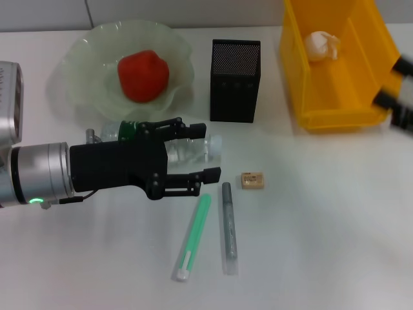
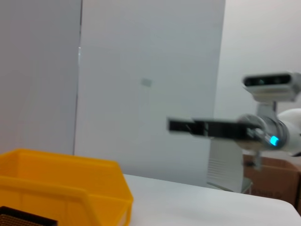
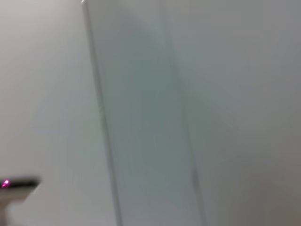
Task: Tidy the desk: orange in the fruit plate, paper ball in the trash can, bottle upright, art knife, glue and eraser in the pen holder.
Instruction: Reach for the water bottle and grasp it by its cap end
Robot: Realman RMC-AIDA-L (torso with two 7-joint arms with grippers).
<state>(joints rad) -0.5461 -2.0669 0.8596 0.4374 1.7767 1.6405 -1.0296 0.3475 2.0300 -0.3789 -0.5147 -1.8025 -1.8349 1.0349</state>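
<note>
The red-orange orange [image 1: 143, 75] lies in the pale-green fruit plate [image 1: 87, 61] at the back left. Inside the yellow trash can [image 1: 335, 97] [image 2: 61, 188] rests the white paper ball [image 1: 321, 45]. The clear bottle [image 1: 190, 150] lies on its side in front of the plate. My left gripper [image 1: 211, 150] is open just over it and hides its middle. The black mesh pen holder [image 1: 235, 81] [image 2: 23, 220] stands between plate and can. The tan eraser [image 1: 252, 180] lies near a green stick [image 1: 193, 237] and a grey stick [image 1: 228, 226]; I cannot tell which is the art knife or the glue. My right gripper [image 1: 394, 82] [image 2: 188, 126], blurred, is open beside the can.
White tabletop [image 1: 335, 245] stretches in front and to the right of the small items. A pale wall fills the right wrist view. A brown box [image 2: 275, 181] stands beyond the table's far side in the left wrist view.
</note>
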